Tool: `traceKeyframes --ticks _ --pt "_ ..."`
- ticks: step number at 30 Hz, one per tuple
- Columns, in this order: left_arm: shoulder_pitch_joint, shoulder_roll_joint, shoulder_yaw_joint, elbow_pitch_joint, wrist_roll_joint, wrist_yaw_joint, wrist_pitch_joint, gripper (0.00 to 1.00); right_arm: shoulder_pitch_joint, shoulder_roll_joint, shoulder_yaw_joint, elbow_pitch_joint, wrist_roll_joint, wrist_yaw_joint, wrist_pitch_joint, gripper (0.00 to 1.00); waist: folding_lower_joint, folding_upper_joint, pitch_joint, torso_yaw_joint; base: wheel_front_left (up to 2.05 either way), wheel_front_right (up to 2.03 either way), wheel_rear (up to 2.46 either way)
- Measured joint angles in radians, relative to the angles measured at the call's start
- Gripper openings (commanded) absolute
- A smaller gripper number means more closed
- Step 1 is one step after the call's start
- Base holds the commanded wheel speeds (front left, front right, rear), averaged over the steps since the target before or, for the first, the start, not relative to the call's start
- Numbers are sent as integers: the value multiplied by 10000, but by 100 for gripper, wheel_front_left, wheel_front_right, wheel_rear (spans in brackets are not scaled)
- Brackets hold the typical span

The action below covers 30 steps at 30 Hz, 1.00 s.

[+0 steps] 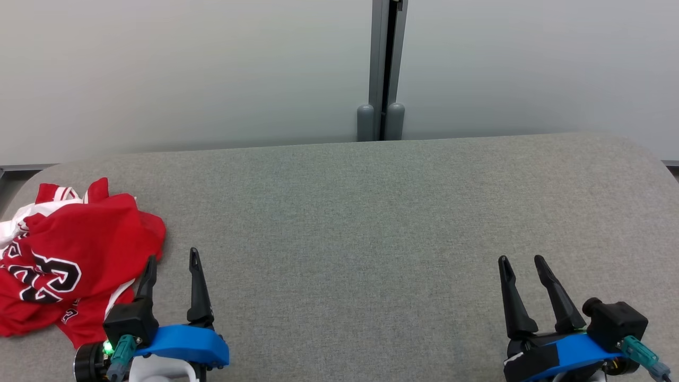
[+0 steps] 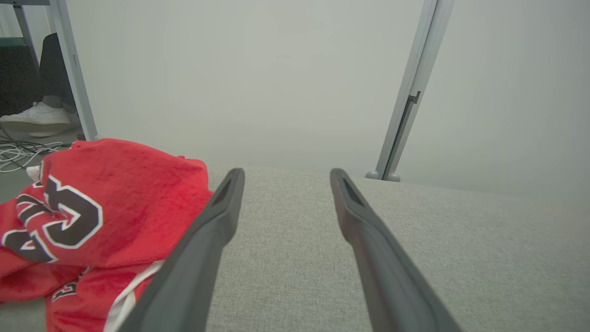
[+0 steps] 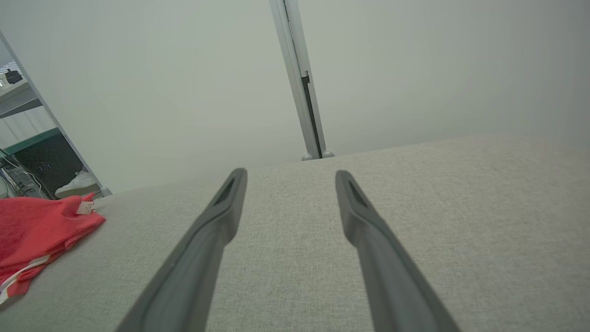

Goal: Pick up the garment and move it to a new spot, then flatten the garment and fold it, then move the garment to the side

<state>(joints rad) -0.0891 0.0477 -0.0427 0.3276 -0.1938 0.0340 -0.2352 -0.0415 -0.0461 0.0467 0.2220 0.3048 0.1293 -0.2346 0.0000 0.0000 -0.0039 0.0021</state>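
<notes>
The red garment (image 1: 69, 260) lies crumpled at the left edge of the desk (image 1: 371, 212), so the left gripper (image 1: 173, 254) sits just beside it, fingers (image 1: 199, 286) spread and empty, probably poised for the pickup. The right gripper (image 1: 521, 258) rests well apart from it, fingers likewise spread, holding nothing.

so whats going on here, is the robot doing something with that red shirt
A crumpled red jersey with black-and-white lettering lies heaped at the left end of the grey fabric-covered table. The robot holds nothing: its left gripper is open right beside the jersey, its right gripper open over bare tabletop on the right. Picking up has not yet begun.
</notes>
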Motion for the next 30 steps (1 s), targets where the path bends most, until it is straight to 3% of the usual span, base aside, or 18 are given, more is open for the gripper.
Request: traceKeyframes --ticks 14,30 --pt "-81 10 -58 286 890 81 -238 100 -4 -6 38 161 -917 4 -236 100 0 0 -25 -31 0 0 0" --pt "-203 36 -79 867 805 48 -267 100 -2 -10 40 357 -1003 12 -280 100 0 0 -48 -11 0 0 0"
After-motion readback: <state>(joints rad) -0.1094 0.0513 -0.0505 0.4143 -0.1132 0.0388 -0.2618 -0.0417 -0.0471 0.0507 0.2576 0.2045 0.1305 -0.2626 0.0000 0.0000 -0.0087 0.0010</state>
